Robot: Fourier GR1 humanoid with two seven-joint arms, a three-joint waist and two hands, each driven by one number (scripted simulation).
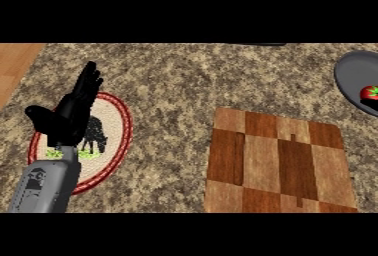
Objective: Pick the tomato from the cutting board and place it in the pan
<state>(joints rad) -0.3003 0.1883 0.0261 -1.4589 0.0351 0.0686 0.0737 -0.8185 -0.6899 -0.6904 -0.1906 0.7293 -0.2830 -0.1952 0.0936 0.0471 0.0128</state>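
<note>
Left hand (72,112) w/ fingers spread is resting left of board (277,165); we're seeing tomato (369,93) already sitting in pan (351,75).

Speckled granite counter (177,80), a strip of pale wood (15,65) at its left edge.

Tomato (370,93) is sitting in the pan (351,75) at right; left hand (72,112) is resting open beside the cutting board (277,162).

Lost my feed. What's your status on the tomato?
Left robot hand open, resting over mat. Right robot hand barely in view. Tomato in pan. Cutting board bare.
</note>
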